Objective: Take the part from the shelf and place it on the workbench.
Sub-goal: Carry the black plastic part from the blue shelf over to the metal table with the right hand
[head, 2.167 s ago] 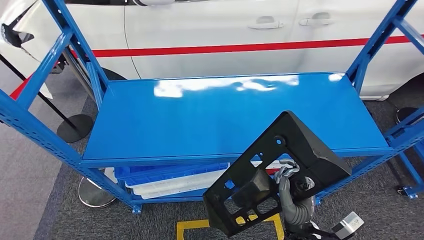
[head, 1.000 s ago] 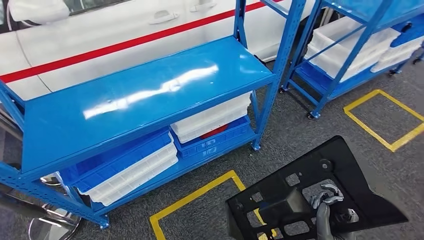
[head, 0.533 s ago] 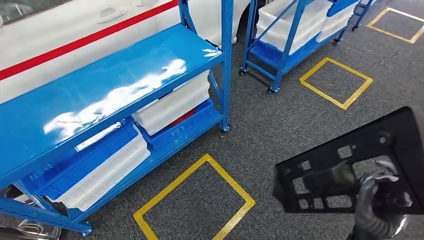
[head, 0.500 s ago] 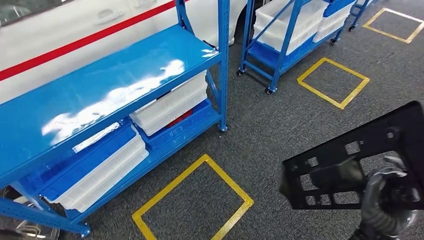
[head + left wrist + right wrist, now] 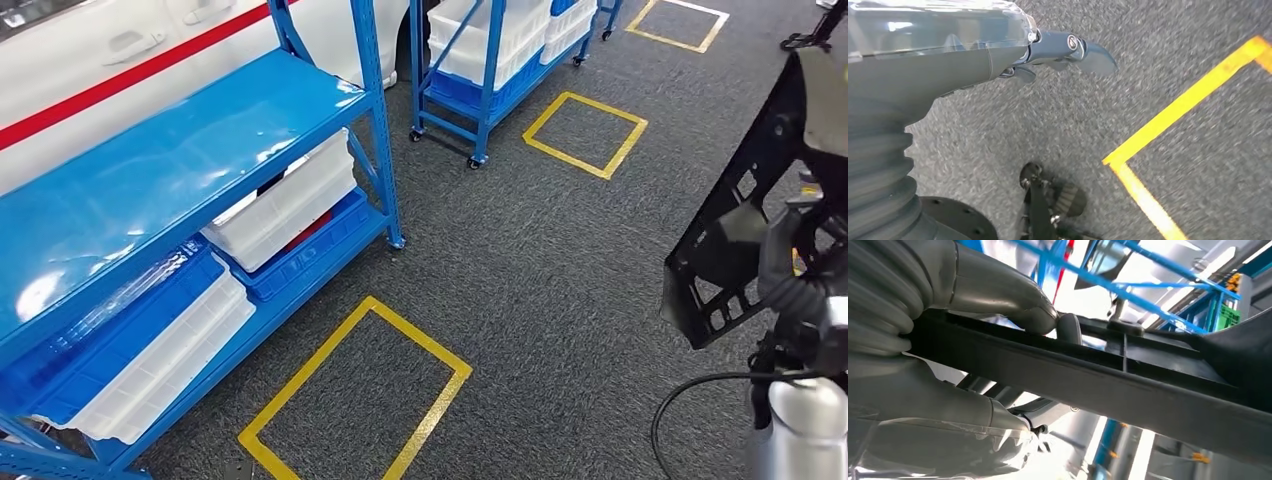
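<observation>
The part (image 5: 742, 215) is a flat black plastic panel with several square cut-outs, and it stands nearly on edge at the right of the head view. My right hand (image 5: 797, 283) grips it from below, over grey carpet and well away from the shelf. In the right wrist view the thumb (image 5: 998, 292) presses on the part's dark rim (image 5: 1108, 377) and the fingers wrap under it. The blue shelf (image 5: 150, 165) stands at the left with a bare top board. My left hand (image 5: 1063, 47) hangs over the carpet, fingers stretched out and holding nothing.
White and blue bins (image 5: 275, 215) fill the shelf's lower level. A white car with a red stripe (image 5: 120, 60) stands behind it. A second blue rack with white bins (image 5: 490, 45) stands further back. Yellow tape squares (image 5: 355, 395) mark the carpet. A black cable (image 5: 700, 395) loops beside my right arm.
The camera has swung to the right, so the shelf has slid to the picture's left. The part, still in my right hand, has tipped from lying flat to standing nearly on edge.
</observation>
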